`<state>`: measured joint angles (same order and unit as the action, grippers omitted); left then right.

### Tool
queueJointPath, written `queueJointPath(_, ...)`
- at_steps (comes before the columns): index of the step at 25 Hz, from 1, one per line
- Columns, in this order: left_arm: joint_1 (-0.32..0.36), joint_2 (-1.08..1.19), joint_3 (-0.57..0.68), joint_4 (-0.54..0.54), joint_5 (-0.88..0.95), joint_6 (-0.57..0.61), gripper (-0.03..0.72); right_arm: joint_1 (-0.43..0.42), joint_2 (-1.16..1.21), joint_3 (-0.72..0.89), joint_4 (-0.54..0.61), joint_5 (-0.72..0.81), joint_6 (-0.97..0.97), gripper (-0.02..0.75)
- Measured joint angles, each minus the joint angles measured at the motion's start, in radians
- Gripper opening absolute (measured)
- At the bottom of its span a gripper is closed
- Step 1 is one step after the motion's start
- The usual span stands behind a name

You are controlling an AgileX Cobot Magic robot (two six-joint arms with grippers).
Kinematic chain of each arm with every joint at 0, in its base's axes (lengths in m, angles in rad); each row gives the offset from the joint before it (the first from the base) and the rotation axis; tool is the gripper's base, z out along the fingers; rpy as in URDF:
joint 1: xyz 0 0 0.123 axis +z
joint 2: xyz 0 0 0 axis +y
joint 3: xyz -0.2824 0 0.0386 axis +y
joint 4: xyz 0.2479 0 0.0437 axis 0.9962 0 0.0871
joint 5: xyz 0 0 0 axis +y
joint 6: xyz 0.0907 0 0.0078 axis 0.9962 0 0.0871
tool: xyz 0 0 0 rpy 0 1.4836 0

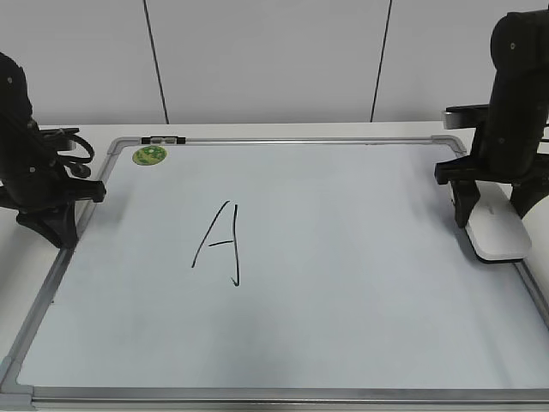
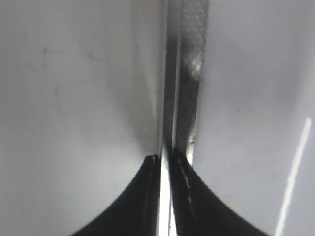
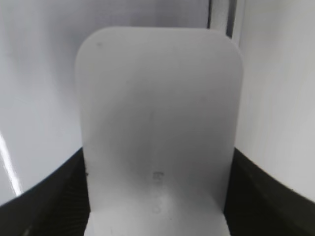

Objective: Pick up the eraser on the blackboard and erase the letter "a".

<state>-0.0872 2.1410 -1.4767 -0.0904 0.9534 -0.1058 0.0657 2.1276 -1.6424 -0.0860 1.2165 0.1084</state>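
Note:
The white eraser (image 1: 499,236) lies at the right edge of the blackboard (image 1: 343,257). My right gripper (image 1: 491,215) stands over it with a finger on each long side. In the right wrist view the eraser (image 3: 157,123) fills the space between the jaws (image 3: 158,152), which touch its sides. My left gripper (image 1: 64,232) is shut on the thin edge of the board's left frame; its wrist view shows the closed tips (image 2: 166,158) over the metal frame strip (image 2: 189,73). No small letter "a" shows anywhere on the board.
A large capital "A" (image 1: 221,245) is drawn left of the board's middle. A round green sticker (image 1: 149,155) sits at the far left corner. The white table surrounds the board and a wall stands behind.

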Motion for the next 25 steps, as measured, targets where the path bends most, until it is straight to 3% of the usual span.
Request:
queueJointPath(9, 0.000, 0.000, 0.000, 0.000, 0.000, 0.000, 0.055, 0.000, 0.000, -0.010, 0.072, 0.000, 0.000, 0.526)
queueJointPath(25, 0.002, 0.000, 0.000, -0.002, 0.000, 0.000, 0.055, -0.025, 0.000, -0.010, 0.042, 0.000, -0.049, 0.526)
